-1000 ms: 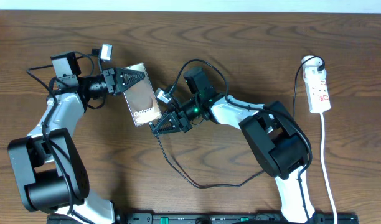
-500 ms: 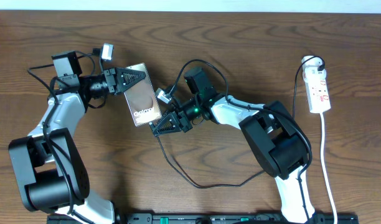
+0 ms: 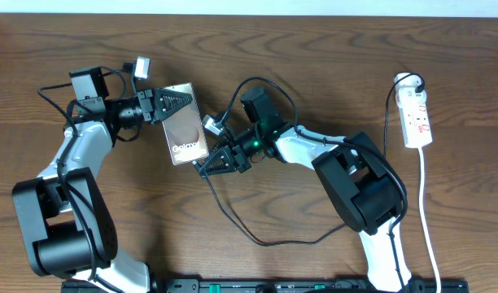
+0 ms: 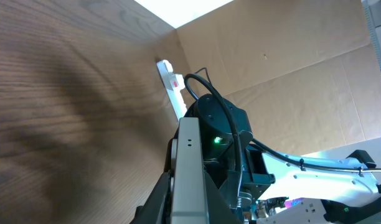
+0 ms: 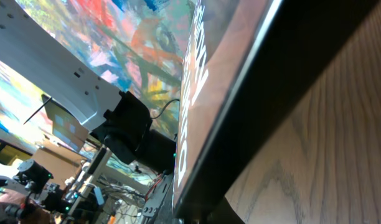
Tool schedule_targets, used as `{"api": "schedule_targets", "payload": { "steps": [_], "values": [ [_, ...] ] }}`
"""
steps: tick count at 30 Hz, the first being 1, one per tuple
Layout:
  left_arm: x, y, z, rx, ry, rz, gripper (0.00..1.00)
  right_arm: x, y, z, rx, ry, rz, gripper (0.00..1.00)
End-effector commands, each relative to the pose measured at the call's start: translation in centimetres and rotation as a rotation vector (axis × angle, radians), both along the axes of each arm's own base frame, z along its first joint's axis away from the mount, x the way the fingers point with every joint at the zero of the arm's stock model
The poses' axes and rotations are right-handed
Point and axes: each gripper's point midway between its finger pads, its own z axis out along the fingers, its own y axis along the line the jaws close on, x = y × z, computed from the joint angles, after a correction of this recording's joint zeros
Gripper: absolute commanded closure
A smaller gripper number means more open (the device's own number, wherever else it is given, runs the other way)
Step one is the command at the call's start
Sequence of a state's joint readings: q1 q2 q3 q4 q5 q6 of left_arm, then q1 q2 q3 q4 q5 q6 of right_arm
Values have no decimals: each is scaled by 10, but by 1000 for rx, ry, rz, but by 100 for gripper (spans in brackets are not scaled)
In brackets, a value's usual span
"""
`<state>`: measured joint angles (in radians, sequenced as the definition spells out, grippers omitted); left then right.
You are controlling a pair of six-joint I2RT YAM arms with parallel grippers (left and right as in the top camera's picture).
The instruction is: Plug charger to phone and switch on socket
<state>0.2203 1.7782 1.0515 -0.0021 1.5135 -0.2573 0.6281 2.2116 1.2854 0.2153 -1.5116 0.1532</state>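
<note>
My left gripper is pressed shut on the top end of the phone. It holds the phone up with a broad side facing up. The phone's long side runs from my left fingers toward my right gripper. Its free short end sits just in front of my right fingertips, very near.

My right gripper is pressed together too. The charger comes out from it, so I think it pinches the black wire near the tip. I cannot see the tip itself.

The socket lies well apart, far to the right of my right gripper. My right arm is nearer to it.
</note>
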Motion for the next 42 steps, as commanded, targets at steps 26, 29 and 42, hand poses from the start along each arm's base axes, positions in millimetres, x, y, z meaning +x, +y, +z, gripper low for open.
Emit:
{"api": "schedule_targets", "payload": {
  "steps": [26, 29, 42],
  "values": [
    [3, 51, 5, -47, 8, 99, 92, -4, 8, 7, -4, -6, 9, 99],
    [3, 55, 5, -47, 7, 109, 92, 2, 12, 1, -62, 21, -37, 99],
    [18, 62, 7, -15, 17, 165, 93, 23, 27, 5, -174, 147, -160, 99]
  ]
}}
